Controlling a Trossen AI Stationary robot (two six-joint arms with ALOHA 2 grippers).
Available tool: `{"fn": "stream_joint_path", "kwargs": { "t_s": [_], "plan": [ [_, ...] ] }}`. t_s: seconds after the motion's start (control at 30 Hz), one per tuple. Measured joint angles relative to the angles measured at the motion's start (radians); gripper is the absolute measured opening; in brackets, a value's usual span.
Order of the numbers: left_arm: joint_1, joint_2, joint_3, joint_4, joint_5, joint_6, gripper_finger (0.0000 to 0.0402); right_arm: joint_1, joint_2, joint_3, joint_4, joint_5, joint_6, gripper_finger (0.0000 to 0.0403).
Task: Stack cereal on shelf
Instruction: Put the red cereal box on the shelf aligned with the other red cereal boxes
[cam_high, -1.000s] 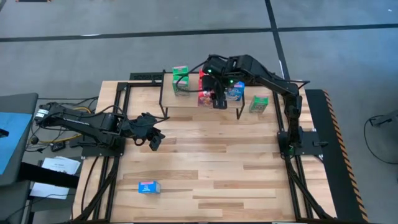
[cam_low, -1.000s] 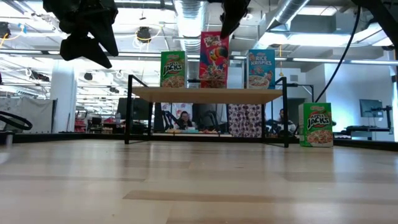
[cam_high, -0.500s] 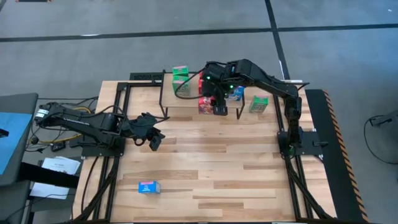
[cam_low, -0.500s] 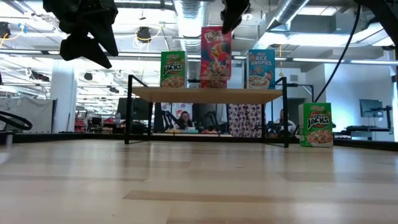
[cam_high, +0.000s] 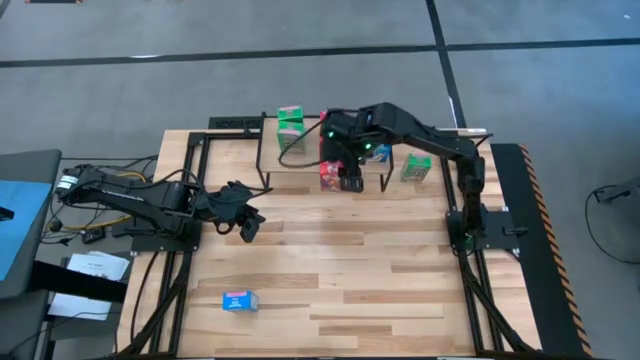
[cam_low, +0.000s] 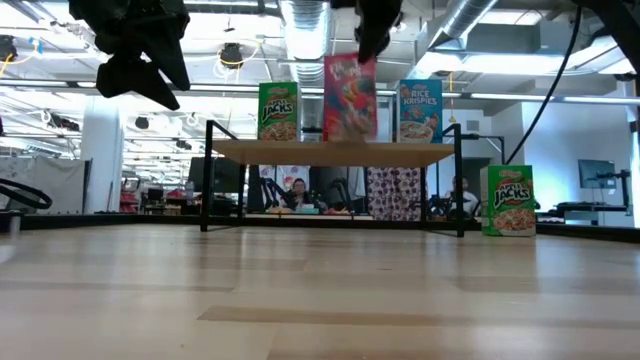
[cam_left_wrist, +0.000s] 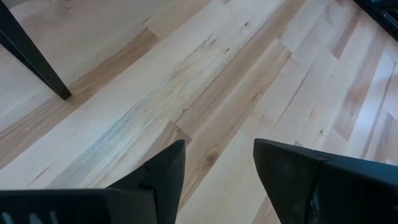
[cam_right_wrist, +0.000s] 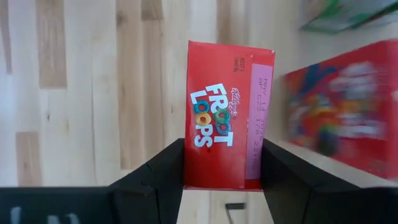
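My right gripper (cam_high: 346, 168) is over the near edge of the shelf (cam_high: 300, 160), shut on a red cereal box (cam_low: 350, 98). A green box (cam_low: 278, 110) and a blue box (cam_low: 419, 110) stand upright on the shelf board (cam_low: 240, 150). The right wrist view shows a second red box (cam_right_wrist: 336, 118) beside the held one. Another green box (cam_high: 415, 167) stands on the table right of the shelf. A blue box (cam_high: 239, 300) stands upright near the table's near-left corner. My left gripper (cam_high: 245, 225) waits open above the table's left side. My right gripper pinches the red box by its top end (cam_right_wrist: 227, 168), one finger (cam_right_wrist: 163, 174) on each broad face, coming from above and pointing down. The box hangs upright below the fingers. Its bottom (cam_low: 350, 138) is level with the shelf board; whether it rests there I cannot tell.
The shelf's black legs (cam_high: 265, 183) stand on the slatted tabletop (cam_high: 330, 270), which has wide bare wood between the shelf and the near blue box. A black frame (cam_high: 510, 200) runs along the table's sides. People sit in the room behind the shelf (cam_low: 295, 192).
My right gripper has moved toward the table's near edge, carrying the red box from the middle of the shelf board to its near edge. The box has stayed upright in the shut fingers. The other boxes have not moved.
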Motion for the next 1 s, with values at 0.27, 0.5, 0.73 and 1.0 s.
{"fn": "stream_joint_path", "kwargs": {
  "t_s": [0.27, 0.5, 0.73, 1.0],
  "plan": [
    [0.0, 0.0, 0.0, 0.0, 0.0, 0.01, 0.0179, 0.001, 0.001, -0.046, 0.015, -0.001, 0.003, 0.0205],
    [0.0, 0.0, 0.0, 0.0, -0.004, 0.01, 0.0179, -0.011, -0.01, -0.046, 0.05, 0.007, -0.049, 0.0205],
    [0.0, 0.0, 0.0, 0.0, -0.006, 0.009, 0.0179, -0.033, -0.009, -0.043, 0.073, 0.019, -0.09, 0.0205],
    [0.0, 0.0, 0.0, 0.0, -0.009, 0.017, 0.0179, -0.054, -0.01, 0.05, 0.065, 0.025, -0.113, 0.0205]
  ]
}}
